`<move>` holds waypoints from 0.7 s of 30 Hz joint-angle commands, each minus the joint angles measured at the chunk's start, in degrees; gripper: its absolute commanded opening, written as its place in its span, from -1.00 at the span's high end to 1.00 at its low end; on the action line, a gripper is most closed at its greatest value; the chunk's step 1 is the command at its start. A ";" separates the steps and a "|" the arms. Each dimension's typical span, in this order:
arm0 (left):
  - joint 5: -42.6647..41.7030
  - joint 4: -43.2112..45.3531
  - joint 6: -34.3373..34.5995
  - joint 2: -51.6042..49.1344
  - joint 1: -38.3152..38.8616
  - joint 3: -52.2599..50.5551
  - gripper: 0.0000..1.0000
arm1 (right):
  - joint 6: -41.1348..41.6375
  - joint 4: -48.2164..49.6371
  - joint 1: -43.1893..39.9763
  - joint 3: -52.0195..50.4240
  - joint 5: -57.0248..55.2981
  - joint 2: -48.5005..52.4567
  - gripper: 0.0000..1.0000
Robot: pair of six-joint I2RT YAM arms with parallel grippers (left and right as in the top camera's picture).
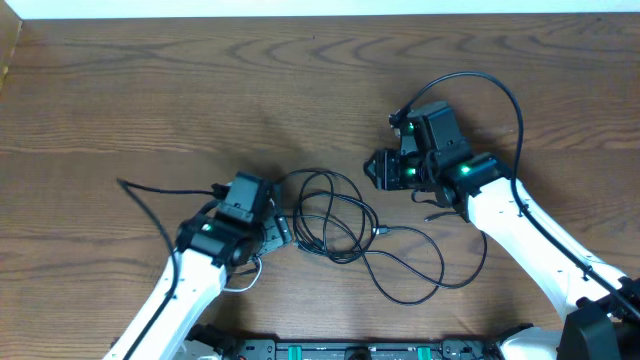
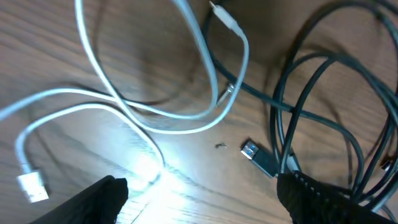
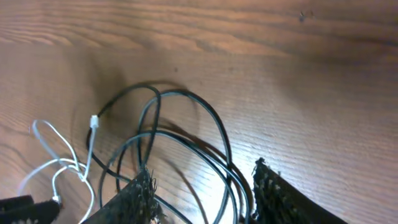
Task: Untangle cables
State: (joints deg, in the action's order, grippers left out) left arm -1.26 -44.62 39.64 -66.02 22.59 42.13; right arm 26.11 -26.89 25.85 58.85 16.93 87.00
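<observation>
Overhead: black cables [image 3: 186,93] looped, white cable [image 2: 206,62] tangled; left gripper [image 2: 202,186] wide, right gripper [image 3: 202,174] half-open

This looks to me like a robotics lab bench. My white-shelled left arm [image 1: 185,288] and white-shelled right arm [image 1: 512,226] both rise from a black mounting rail with green fittings [image 1: 350,351], fixed along the near edge of a brown wood-grain tabletop [image 1: 200,80]. A plain pale strip [image 1: 300,8] runs past the far edge.

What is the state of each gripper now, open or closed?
Left gripper: open, holding nothing.
Right gripper: open, held clear of the black cables, not gripping them.
</observation>
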 commanded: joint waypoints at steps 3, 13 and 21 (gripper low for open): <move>3.54 0.68 12.48 -5.55 0.48 0.31 -0.68 | -1.57 -1.57 -0.26 0.31 -0.96 -0.48 0.03; 7.32 3.41 15.52 -9.66 0.48 0.31 -0.77 | -1.55 -2.95 -0.26 0.28 -0.96 -0.48 0.04; 7.39 4.28 9.88 -13.09 3.15 0.31 -0.74 | -1.57 -3.17 -0.26 0.28 -0.96 -0.48 0.04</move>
State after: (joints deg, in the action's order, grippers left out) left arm 4.69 -40.51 52.95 -77.65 24.27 42.13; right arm 25.19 -29.98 25.85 58.85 16.43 87.00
